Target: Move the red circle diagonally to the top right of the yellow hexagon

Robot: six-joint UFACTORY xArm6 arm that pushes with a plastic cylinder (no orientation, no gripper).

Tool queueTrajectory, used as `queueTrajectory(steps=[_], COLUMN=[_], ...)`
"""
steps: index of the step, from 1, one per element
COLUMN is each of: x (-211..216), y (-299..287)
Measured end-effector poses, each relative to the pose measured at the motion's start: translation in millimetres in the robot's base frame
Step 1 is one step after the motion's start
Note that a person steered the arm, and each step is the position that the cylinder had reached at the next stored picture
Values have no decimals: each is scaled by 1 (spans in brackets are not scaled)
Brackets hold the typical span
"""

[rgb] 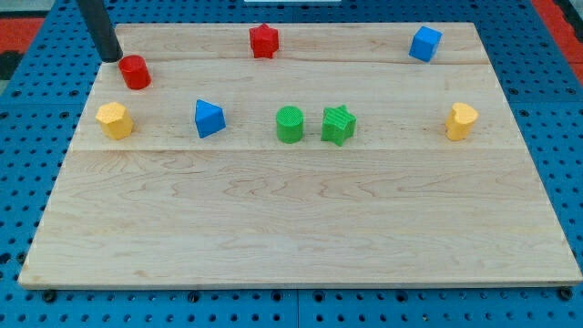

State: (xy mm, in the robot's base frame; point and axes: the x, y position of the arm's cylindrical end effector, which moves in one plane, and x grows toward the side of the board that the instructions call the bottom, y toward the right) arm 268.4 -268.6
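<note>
Table (301, 228): one wooden board on a blue pegboard (27, 155). Blocks, eight in all.

Red, two: red circle (135, 72) at the upper left; red star (263, 40) at the top centre.

Yellow, two: yellow hexagon (115, 119) at the left edge, just below and left of the red circle; second yellow block (462, 121) at the far right, shape unclear.

Blue, two: blue triangle (209, 118) left of centre; blue cube (424, 43) at the top right.

Green, two: green circle (290, 125) and green star (338, 125), side by side at centre.

Rod, one: my tip (110, 57) sits just up-left of the red circle, near it; contact cannot be told. No jaws on this rod, so no jaw state to give.
</note>
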Motion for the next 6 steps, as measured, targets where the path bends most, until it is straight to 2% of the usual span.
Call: queueTrajectory(steps=[2,4,5,6], x=[67,-1,16,64], y=[9,14,47,62])
